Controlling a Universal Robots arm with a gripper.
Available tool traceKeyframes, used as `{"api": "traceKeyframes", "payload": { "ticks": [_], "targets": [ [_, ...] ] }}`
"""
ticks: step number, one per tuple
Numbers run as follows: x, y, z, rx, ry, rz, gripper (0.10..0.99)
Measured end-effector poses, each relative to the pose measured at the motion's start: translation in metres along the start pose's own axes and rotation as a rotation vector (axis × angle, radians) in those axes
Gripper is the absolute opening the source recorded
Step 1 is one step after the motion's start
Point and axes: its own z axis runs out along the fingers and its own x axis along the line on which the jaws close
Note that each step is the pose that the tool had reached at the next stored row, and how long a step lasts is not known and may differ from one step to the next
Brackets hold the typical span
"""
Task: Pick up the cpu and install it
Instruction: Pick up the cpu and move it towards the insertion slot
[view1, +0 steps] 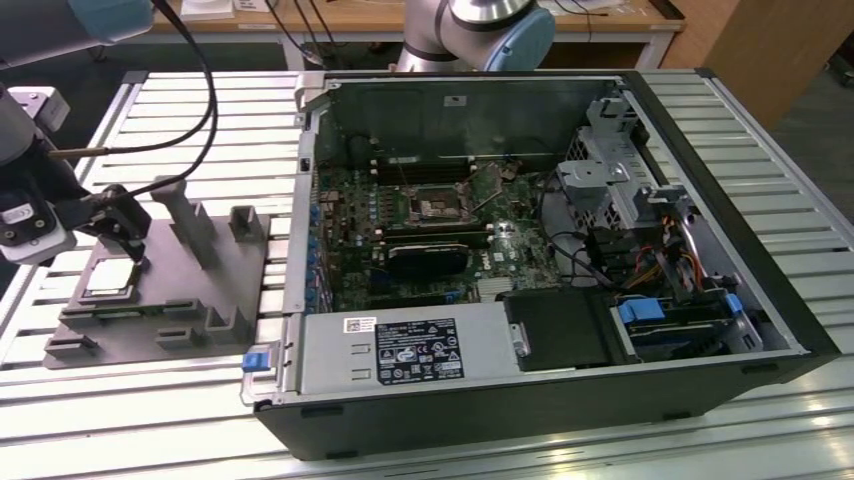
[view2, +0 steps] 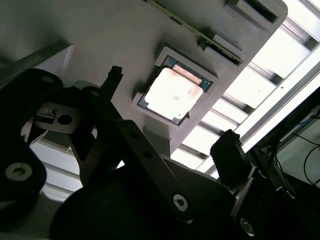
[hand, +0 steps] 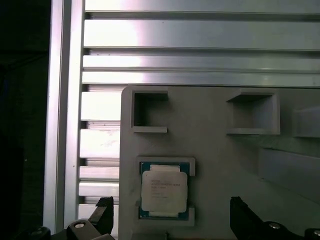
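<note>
**A:** What surface did the exterior view show?

**B:** A slatted aluminium table with a wooden desk behind it. It carried an open black computer case. At the exterior view's left, the small square silver-topped cpu lay in a grey plastic fixture block, with the black gripper just above.

**A:** And the wrist views?

**B:** In the second wrist view, the fingers stood spread apart, either side of the cpu and clear of it. The first wrist view agreed, with bright slats beyond the block.

Robotics lab: slotted aluminium bench, opened computer case, grey fixture.
</note>
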Motion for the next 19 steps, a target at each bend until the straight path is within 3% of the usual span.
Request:
{"api": "traceKeyframes", "payload": {
  "ticks": [19],
  "targets": [
    [-0.0001,-0.0004,0.0088,0.000,0.0001,0.000,0.988]
  ]
}}
